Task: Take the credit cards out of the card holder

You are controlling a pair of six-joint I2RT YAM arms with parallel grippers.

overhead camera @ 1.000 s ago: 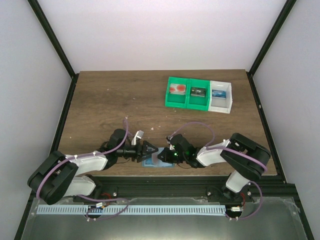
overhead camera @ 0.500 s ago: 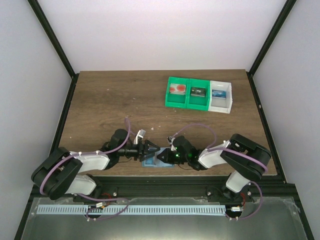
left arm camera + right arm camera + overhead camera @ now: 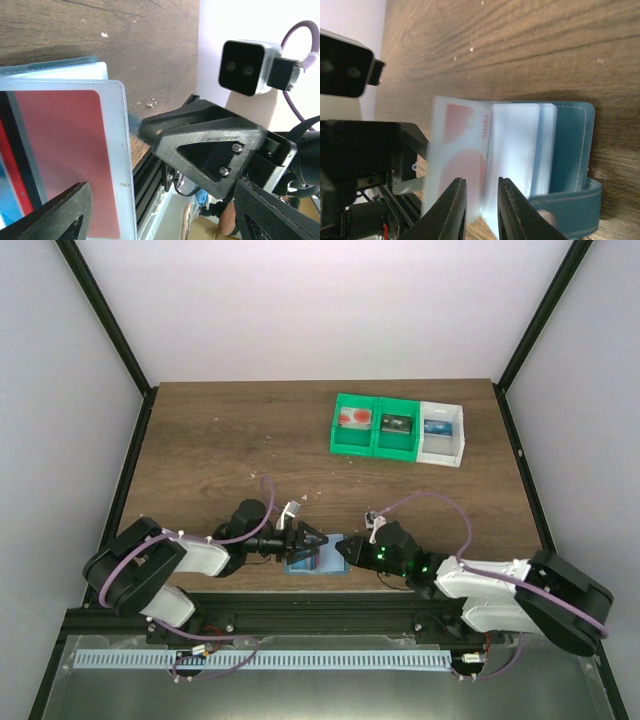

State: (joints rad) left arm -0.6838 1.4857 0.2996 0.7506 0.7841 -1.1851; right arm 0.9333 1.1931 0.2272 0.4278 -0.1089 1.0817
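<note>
right gripper shifted rightward, card holder just left of it.

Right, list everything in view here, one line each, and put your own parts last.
table: one, brown wood, under everything
card holder: one, light blue, lying open at the near edge between the grippers
red card: one clearly seen, red, in the holder's clear sleeve
green bins: two, green, side by side at the far right
white bin: one, white, right of the green bins
reddish item, dark item, blue item: one per bin, left to right; too small to identify
left gripper: one, black, open, at the holder's left side
right gripper: one, black, over the sleeves, fingers slightly apart, grip unclear
</note>
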